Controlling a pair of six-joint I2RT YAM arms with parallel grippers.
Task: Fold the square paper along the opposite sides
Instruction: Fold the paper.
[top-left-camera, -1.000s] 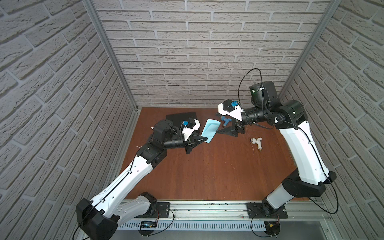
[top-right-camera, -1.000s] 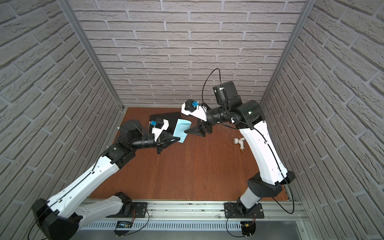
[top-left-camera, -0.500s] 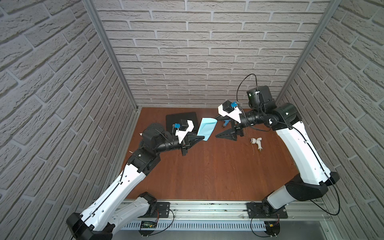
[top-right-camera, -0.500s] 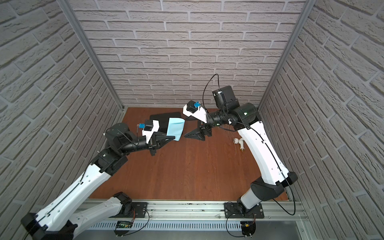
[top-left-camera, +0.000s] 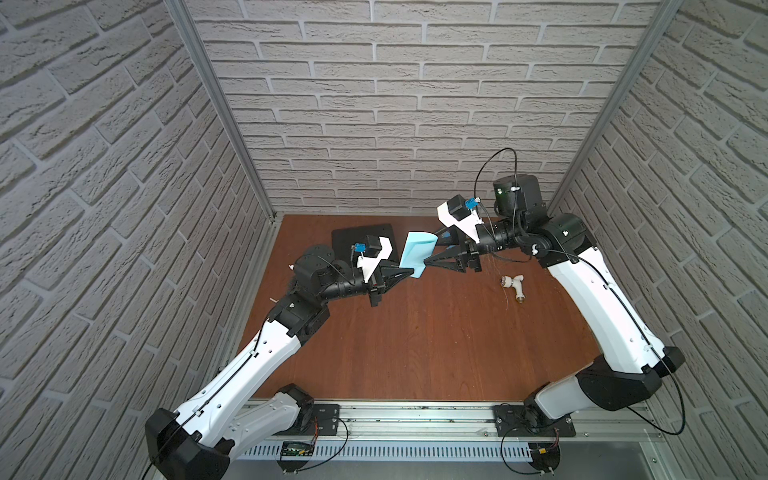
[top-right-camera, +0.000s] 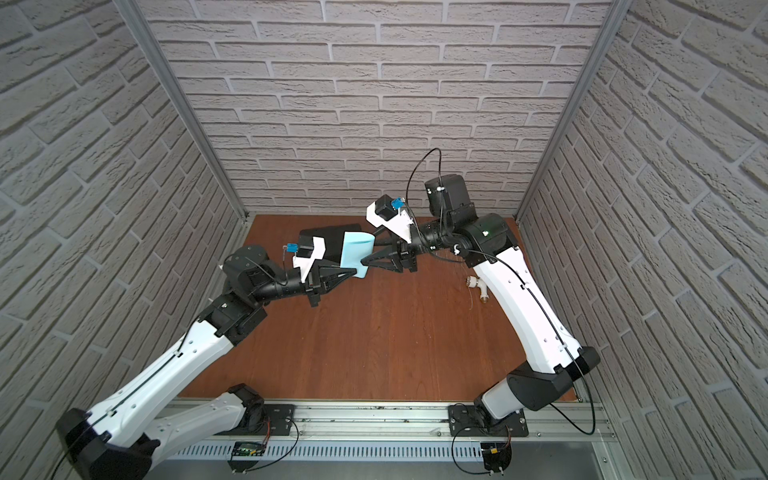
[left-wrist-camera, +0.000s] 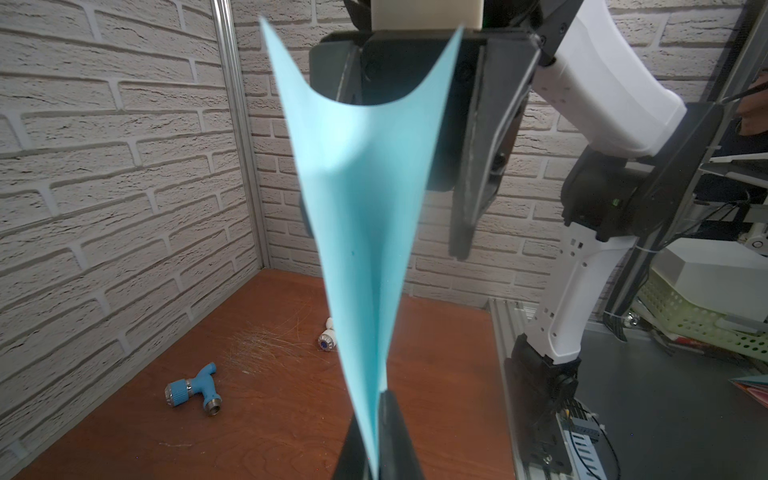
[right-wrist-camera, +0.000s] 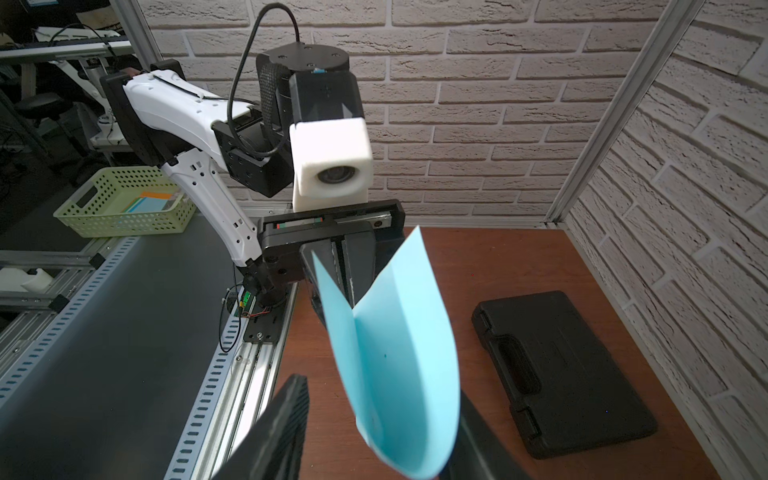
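Observation:
The square paper (top-left-camera: 417, 251) (top-right-camera: 355, 251) is light blue and hangs in the air over the back of the table, bent over into a U. My left gripper (top-left-camera: 411, 272) (top-right-camera: 353, 272) (left-wrist-camera: 376, 411) is shut on its two loose edges, pinched together. My right gripper (top-left-camera: 430, 249) (top-right-camera: 370, 251) (right-wrist-camera: 380, 390) faces it from the other side. It stands open, with the paper's rounded bend (right-wrist-camera: 399, 353) between its two fingers (right-wrist-camera: 291, 415). There is a gap on one side, and the paper lies close against the other finger.
A black plastic case (top-left-camera: 363, 235) (right-wrist-camera: 561, 374) lies flat at the back, below and behind the paper. A white tap fitting (top-left-camera: 513, 284) (left-wrist-camera: 326, 338) lies on the table's right side. A blue tap fitting (left-wrist-camera: 193, 388) lies near the back wall. Brick walls enclose three sides.
My right gripper has moved a little left over the paper's bend and its jaws have narrowed. The left arm has shifted its elbow and kept its grip on the paper.

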